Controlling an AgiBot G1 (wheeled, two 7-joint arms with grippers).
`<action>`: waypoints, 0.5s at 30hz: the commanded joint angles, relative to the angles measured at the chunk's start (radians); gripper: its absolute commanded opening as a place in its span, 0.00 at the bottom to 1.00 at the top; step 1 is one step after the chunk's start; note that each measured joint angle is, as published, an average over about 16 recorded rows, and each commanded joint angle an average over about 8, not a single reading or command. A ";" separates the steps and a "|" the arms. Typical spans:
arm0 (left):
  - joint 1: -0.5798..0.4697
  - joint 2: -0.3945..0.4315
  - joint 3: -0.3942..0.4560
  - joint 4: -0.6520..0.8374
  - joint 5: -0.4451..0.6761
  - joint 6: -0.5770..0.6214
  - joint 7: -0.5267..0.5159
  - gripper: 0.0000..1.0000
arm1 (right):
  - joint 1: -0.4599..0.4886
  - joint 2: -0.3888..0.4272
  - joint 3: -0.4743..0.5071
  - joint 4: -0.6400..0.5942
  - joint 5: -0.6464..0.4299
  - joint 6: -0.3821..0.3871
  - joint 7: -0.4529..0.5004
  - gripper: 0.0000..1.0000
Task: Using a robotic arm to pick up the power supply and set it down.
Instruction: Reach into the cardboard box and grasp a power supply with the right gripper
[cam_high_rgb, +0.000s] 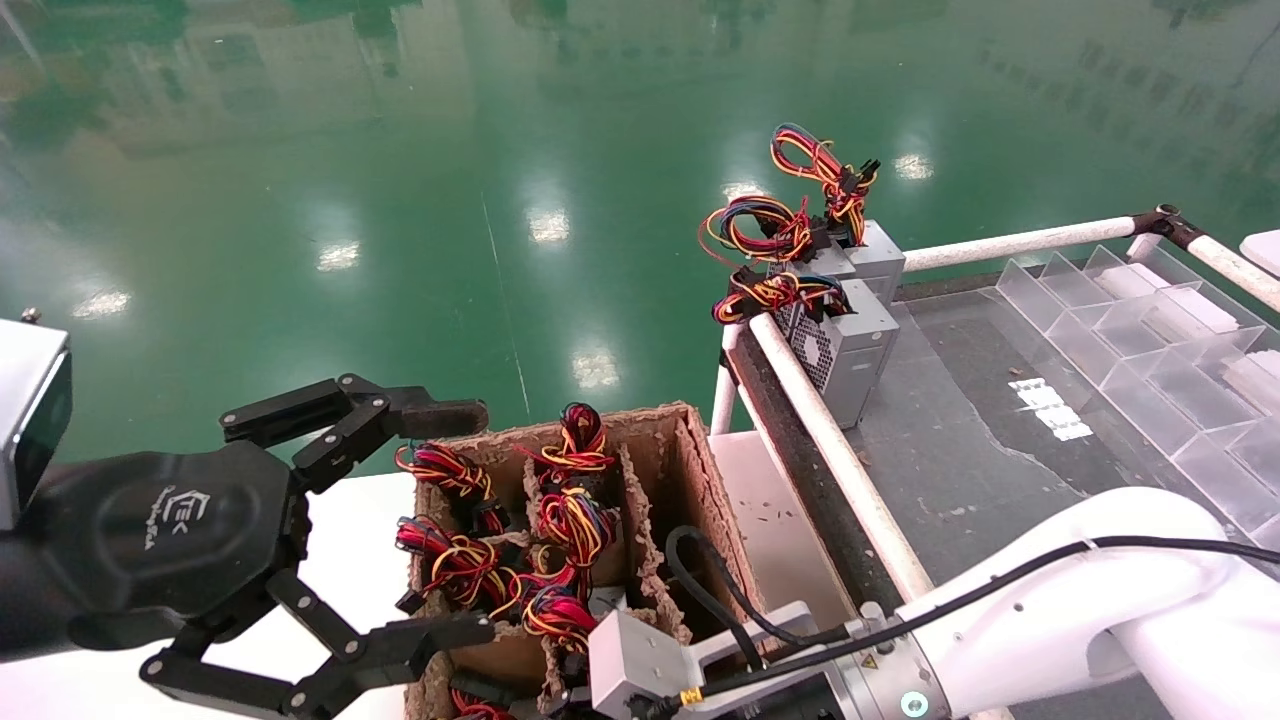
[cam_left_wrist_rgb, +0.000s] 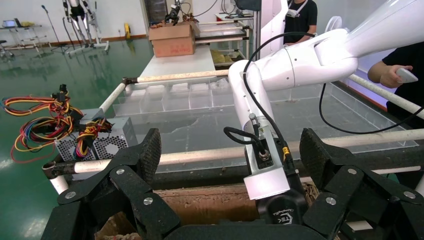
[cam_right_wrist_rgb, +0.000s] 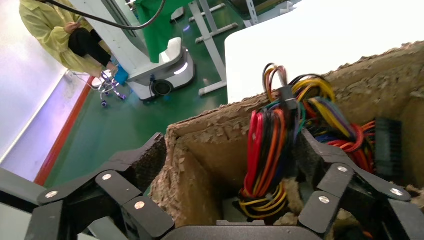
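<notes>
Right wrist view showed the right gripper (cam_right_wrist_rgb: 230, 165) down at the cardboard box (cam_right_wrist_rgb: 200, 165), fingers (cam_right_wrist_rgb: 145, 155) spread wide — one outside the wall, one beside the power supply (cam_right_wrist_rgb: 270, 150) wires, gripping nothing. Left gripper (cam_high_rgb: 440, 520) hovered open beside the box, empty.

White logo on the left gripper (cam_high_rgb: 470, 520) housing, lettering too small to read.
</notes>
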 joint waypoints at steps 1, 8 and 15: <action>0.000 0.000 0.000 0.000 0.000 0.000 0.000 1.00 | 0.000 0.005 -0.014 0.001 0.010 0.000 0.001 0.00; 0.000 0.000 0.000 0.000 0.000 0.000 0.000 1.00 | 0.002 0.021 -0.039 -0.006 0.042 0.005 -0.012 0.00; 0.000 0.000 0.000 0.000 0.000 0.000 0.000 1.00 | 0.004 0.028 -0.059 -0.014 0.069 0.007 -0.024 0.00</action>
